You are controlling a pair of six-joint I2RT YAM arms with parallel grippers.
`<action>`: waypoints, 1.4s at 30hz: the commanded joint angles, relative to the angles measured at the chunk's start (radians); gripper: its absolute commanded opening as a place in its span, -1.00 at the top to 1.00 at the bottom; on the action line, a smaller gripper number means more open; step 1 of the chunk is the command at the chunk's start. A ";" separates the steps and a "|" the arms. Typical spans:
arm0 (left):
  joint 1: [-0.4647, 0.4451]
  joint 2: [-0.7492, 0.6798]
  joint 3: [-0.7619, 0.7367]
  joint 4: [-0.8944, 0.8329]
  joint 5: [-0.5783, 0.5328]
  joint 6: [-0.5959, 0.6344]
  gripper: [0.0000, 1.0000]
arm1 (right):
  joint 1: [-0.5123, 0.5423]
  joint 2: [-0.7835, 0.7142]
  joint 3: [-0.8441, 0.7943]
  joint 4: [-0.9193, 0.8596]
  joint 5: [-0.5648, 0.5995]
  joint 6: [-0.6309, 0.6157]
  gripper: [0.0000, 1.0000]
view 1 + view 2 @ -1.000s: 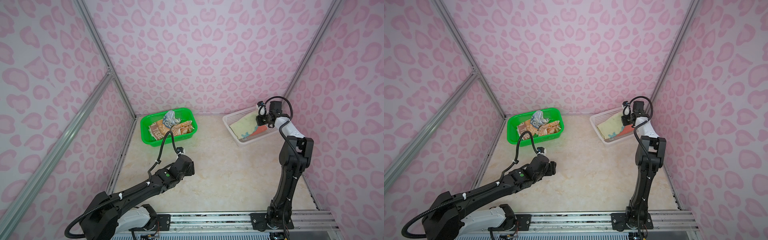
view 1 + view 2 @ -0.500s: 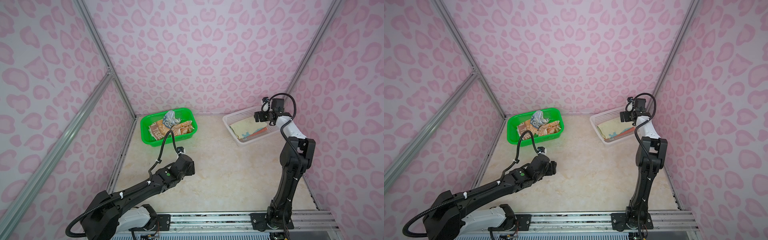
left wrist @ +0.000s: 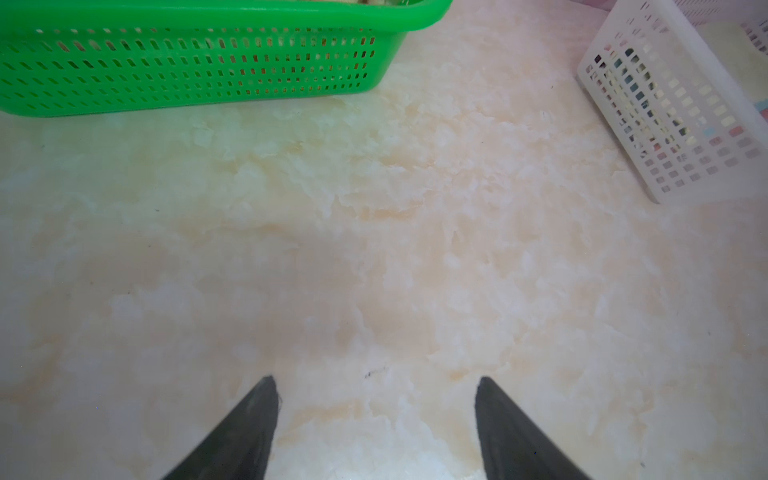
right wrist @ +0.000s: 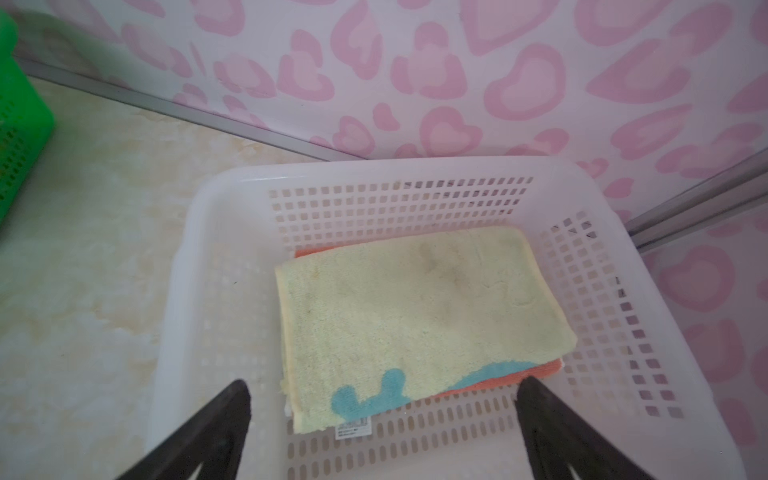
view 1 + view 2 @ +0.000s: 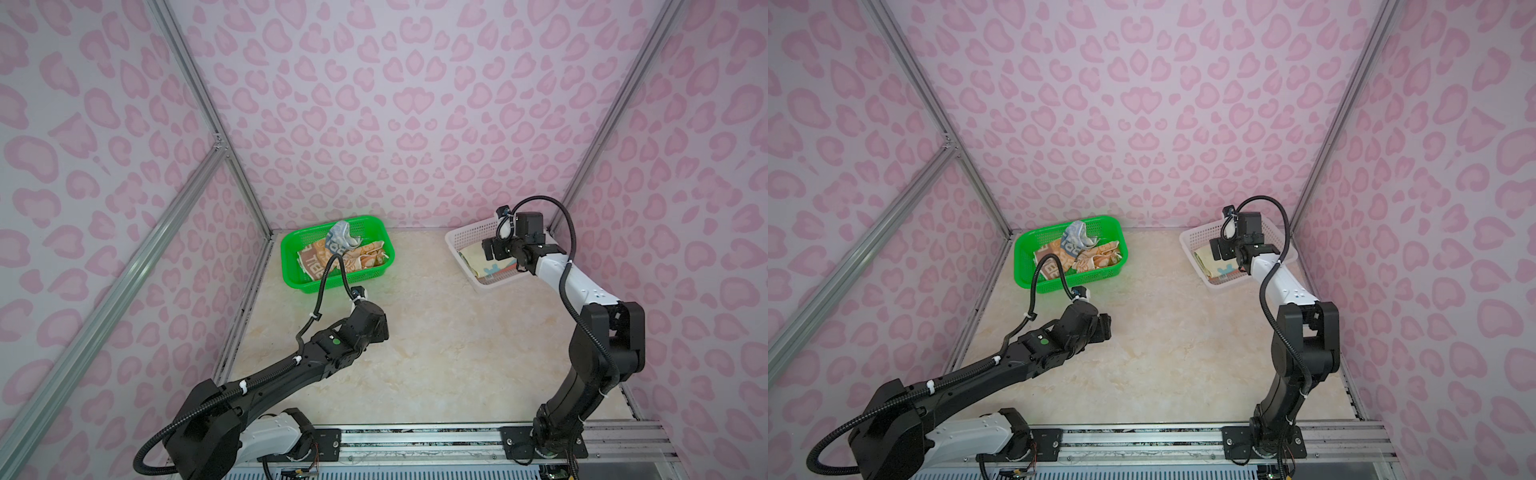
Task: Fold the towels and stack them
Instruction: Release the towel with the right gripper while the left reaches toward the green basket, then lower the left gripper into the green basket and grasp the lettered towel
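Note:
Two folded towels lie stacked in the white basket (image 4: 374, 170): a pale yellow-green towel (image 4: 415, 316) with a blue pattern on top of a coral towel (image 4: 540, 370). My right gripper (image 4: 384, 382) hovers open just above the basket's near side, holding nothing. In both top views it sits over the white basket (image 5: 465, 237). Crumpled towels fill the green basket (image 5: 291, 266): a striped one with white letters (image 5: 311, 262) and an orange one (image 5: 365, 255). My left gripper (image 3: 374, 378) is open over bare table, short of the green basket (image 3: 187, 66).
The marble-look tabletop (image 5: 436, 332) spreads between the two baskets and the arms. Pink patterned walls with metal posts close in the back and both sides. A metal rail (image 5: 415, 436) carrying both arm bases runs along the front edge.
My right gripper opened and swung up from pointing down into the white basket, leaving the yellow-green towel on the stack. The left arm has barely moved.

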 commanded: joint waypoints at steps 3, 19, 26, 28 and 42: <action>0.036 0.013 0.057 0.040 -0.031 0.035 -0.61 | 0.150 -0.079 -0.105 0.110 0.199 0.028 -0.99; 0.354 0.191 0.380 -0.078 0.042 0.166 -0.96 | 0.347 -0.150 -0.322 0.267 0.116 0.292 -0.99; 0.511 0.423 0.571 -0.104 0.145 0.196 -0.98 | 0.444 -0.185 -0.403 0.271 0.370 0.341 -0.99; 0.541 0.493 0.622 -0.100 0.165 0.192 -0.99 | 0.439 -0.197 -0.432 0.281 0.386 0.384 -0.99; 0.614 0.844 0.927 -0.134 0.183 0.167 -0.84 | 0.451 -0.221 -0.544 0.327 0.272 0.390 -0.85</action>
